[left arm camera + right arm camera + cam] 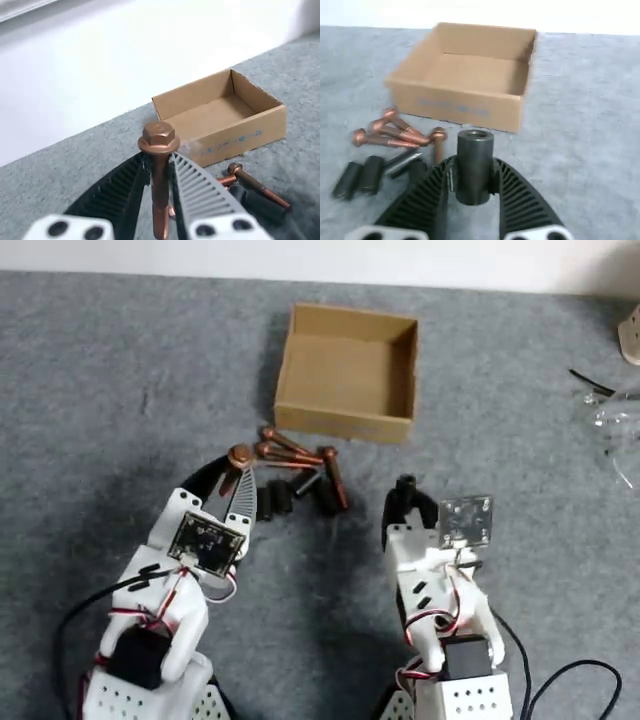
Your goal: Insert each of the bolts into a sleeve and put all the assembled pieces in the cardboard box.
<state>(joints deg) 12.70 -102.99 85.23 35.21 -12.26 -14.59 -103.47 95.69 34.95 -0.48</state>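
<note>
My left end effector [159,162] is clamped on a bolt [159,140], head up, I'd guess so it can go into a sleeve. Spare bolts [295,452] and sleeves [282,498] lie on the bench [100,390] just ahead, between both end effectors. My right end effector [474,172] grips a sleeve [474,150] bore-up, ready to receive. The cardboard box [345,422] sits open beyond both.

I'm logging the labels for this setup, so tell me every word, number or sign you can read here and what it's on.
Cardboard box, outer front wall: one line of blue print, too blurred to read.
Bolt in the left gripper: no readable marking.
Sleeve in the right gripper: no readable marking.
So no text here can be quoted.
</note>
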